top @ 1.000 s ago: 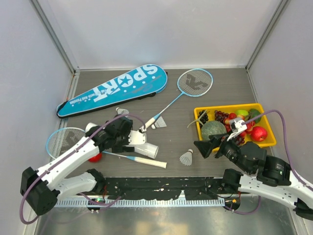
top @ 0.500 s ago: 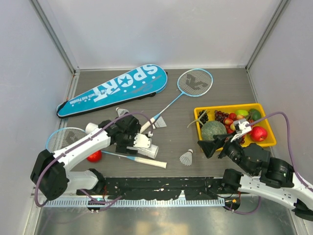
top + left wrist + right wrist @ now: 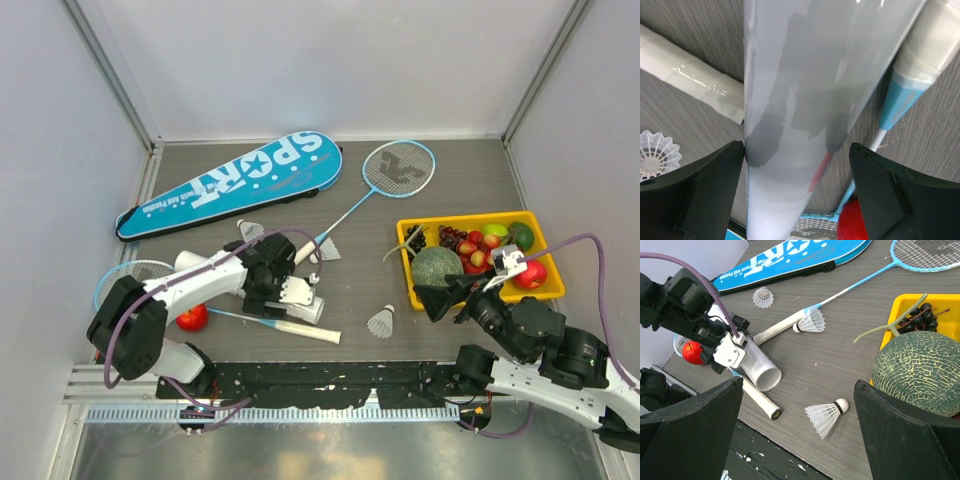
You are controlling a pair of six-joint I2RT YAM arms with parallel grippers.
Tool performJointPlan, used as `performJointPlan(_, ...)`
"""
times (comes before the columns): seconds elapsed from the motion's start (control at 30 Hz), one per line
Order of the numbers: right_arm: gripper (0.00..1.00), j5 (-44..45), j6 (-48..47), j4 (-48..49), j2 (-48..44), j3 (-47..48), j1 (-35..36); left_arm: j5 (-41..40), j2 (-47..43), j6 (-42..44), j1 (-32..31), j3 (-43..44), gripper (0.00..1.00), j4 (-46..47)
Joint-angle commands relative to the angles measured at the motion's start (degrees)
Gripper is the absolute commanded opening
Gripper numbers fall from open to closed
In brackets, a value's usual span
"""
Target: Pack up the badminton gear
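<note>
1. Since the earlier view, the left arm has swung further in over the table. The left gripper [image 3: 797,147] has come down over the white tube [image 3: 759,365]. The right gripper [image 3: 799,389] has drifted slightly towards the yellow fruit tray [image 3: 460,219].
2. The left gripper's jaws stand wide, one finger on each side of the tube. I cannot tell whether the pads press it.
3. The tube is long, glossy and white. It lies flat at the front left, across the shaft of a light-blue racket [image 3: 300,330] whose head sits by a red apple [image 3: 192,318].
4. The right gripper is spread fully and holds nothing.
5. The second racket [image 3: 398,167] lies diagonally mid-table, and the blue "SPORT" bag [image 3: 235,180] lies at the back left.
6. Three white shuttlecocks rest loose on the table. One [image 3: 250,229] is near the bag, one [image 3: 326,250] is just beside the second racket's handle, and one [image 3: 381,321] is near the front centre.
</note>
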Motion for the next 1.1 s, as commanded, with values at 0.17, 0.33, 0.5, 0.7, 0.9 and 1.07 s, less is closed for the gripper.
performJointPlan(0.17, 0.96, 2.88, -0.12, -0.79, -2.26, 1.80, 0.12, 1.11, 5.95, -1.11, -0.60, 2.71, 0.83, 3.53)
performJointPlan(0.33, 0.95, 3.06, -0.11, -0.79, -1.91, 2.06, 0.12, 1.29, 4.82, -0.85, -0.60, 2.45, 0.59, 3.26)
performJointPlan(0.5, 0.96, 3.06, 0.59, -0.61, -1.56, 2.06, 0.12, 2.34, 0.34, -2.69, -0.60, 5.34, 0.35, 0.64)
performJointPlan(0.7, 0.96, 2.36, 2.70, -0.61, -1.73, 1.80, 0.20, 1.29, -3.62, -4.80, -0.68, 10.88, 0.05, -10.25)
performJointPlan(0.9, 0.96, 1.13, 2.35, 2.63, -1.12, 0.04, 0.12, 0.58, -9.94, -8.31, -0.68, 15.01, 0.00, -12.47)
performJointPlan(1.07, 1.00, -1.76, 1.12, 6.24, 3.27, 1.62, 0.20, 4.62, -21.53, -16.39, -0.77, 12.31, 0.00, 0.24)
